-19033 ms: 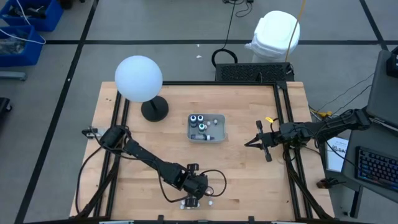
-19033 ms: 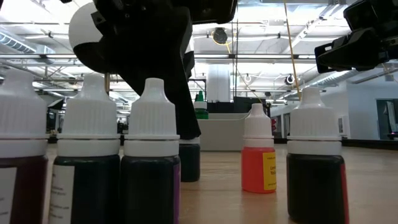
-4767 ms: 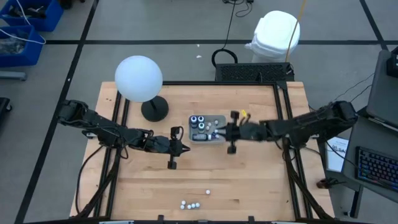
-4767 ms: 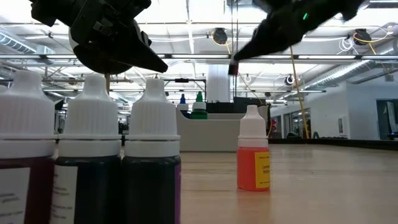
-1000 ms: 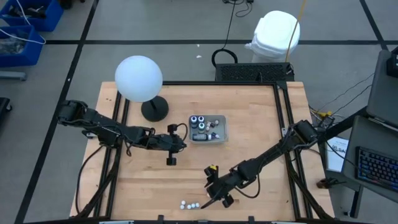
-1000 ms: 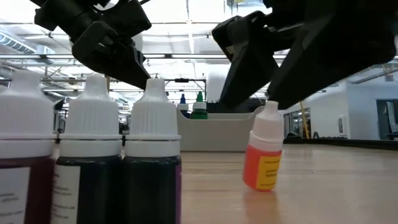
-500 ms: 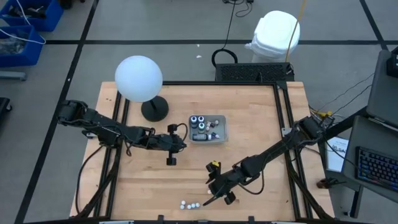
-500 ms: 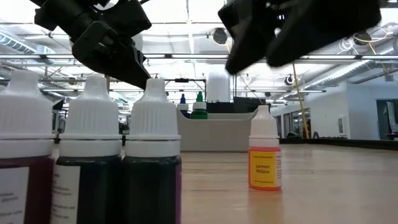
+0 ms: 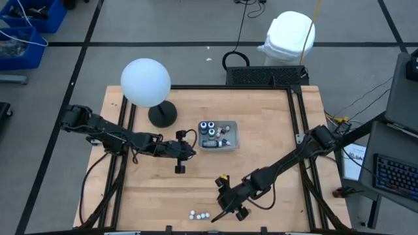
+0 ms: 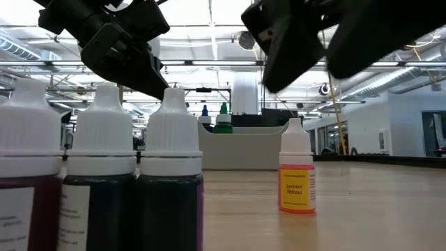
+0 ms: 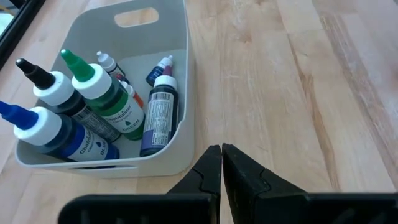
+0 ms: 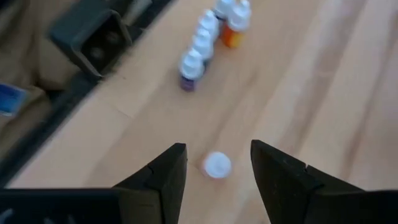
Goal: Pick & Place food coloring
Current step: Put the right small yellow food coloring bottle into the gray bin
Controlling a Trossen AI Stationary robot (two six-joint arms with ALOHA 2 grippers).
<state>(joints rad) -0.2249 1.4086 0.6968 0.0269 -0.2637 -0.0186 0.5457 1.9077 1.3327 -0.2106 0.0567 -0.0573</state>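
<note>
Pale butcher-block wood makes up the surface (image 9: 274,137), framed by a black rail. Near its middle sits a white plastic bin with a handle slot (image 11: 163,43), holding larger dropper bottles with black, green and blue tips together with a few small white-capped bottles of food coloring (image 11: 158,112); in the high view the bin (image 9: 233,134) lies just beside the left gripper (image 9: 193,151), which hovers at the bin's side. The left wrist view shows its two dark fingers pressed together, jaws closed on nothing.

The right gripper (image 9: 225,210) reaches down to the near edge of the surface, above a lone small bottle (image 12: 217,165) seen cap-up from the right wrist view. The jaws stand open, one finger on either side of that bottle and apart from it. In the low view this is the small yellow-orange bottle with a white cap and a yellow label (image 10: 296,167), standing upright on the wood with the dark gripper hanging over it.

A short row of tiny white-capped bottles (image 9: 200,214) stands close by at the near edge; in the low view three of them, dark-bodied (image 10: 104,174), fill the foreground side by side.

A white globe lamp on a black round base (image 9: 145,83) stands at the far left corner.
</note>
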